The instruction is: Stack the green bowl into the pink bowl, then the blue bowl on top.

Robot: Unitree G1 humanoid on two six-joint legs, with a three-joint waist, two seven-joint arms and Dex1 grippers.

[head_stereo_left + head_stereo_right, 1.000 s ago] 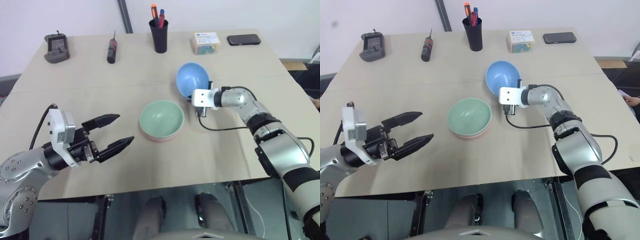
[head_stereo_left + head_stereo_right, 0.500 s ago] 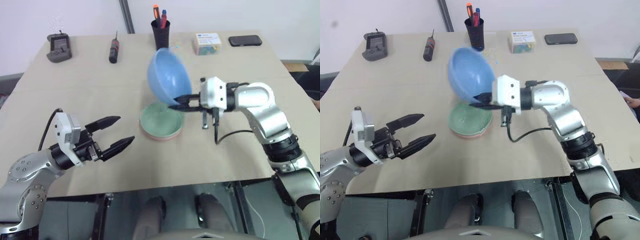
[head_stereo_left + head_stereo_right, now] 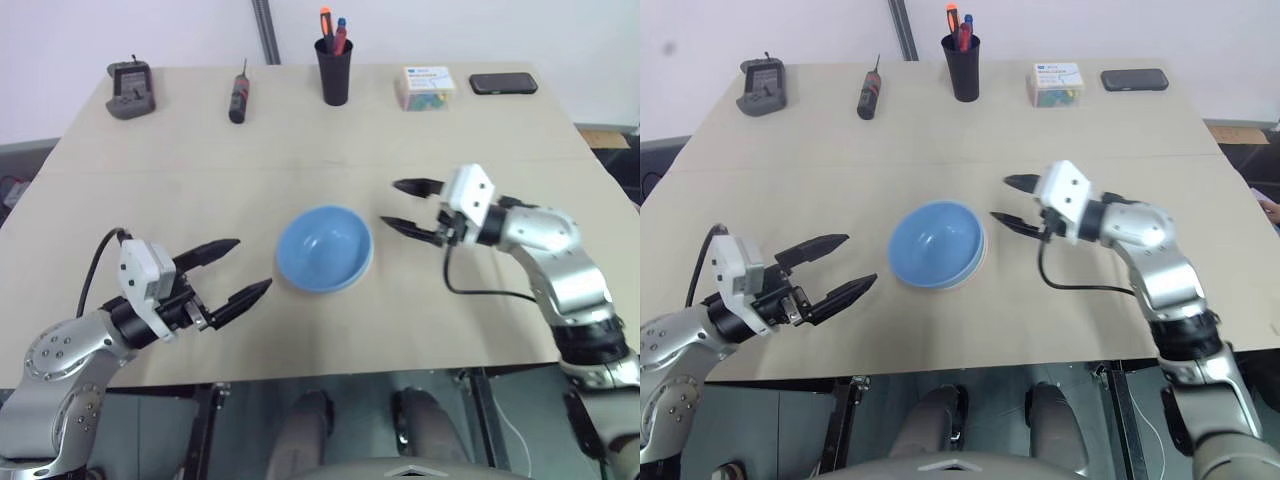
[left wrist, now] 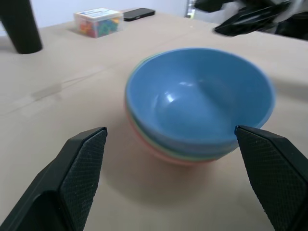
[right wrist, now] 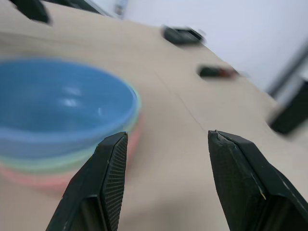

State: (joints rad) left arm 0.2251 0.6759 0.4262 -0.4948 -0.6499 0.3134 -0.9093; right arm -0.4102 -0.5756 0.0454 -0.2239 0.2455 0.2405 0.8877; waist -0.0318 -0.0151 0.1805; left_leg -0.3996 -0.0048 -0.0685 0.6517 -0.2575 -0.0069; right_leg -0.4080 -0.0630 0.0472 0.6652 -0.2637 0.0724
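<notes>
Three bowls sit nested mid-bench [image 3: 150, 150]: blue bowl [image 3: 324, 248] on top, green bowl [image 4: 192, 155] inside the pink bowl [image 4: 185, 162] below. Right hand [image 3: 402, 205] hangs beside the stack, fingers apart, empty. Left hand [image 3: 238, 267] spread wide, holding nothing.

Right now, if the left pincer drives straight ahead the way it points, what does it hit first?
Most likely the blue bowl, top of the stack nested in the green bowl and pink bowl. The left wrist view frames it between the open left pincer's fingers. Height is unclear; it might meet the stack's side.
</notes>
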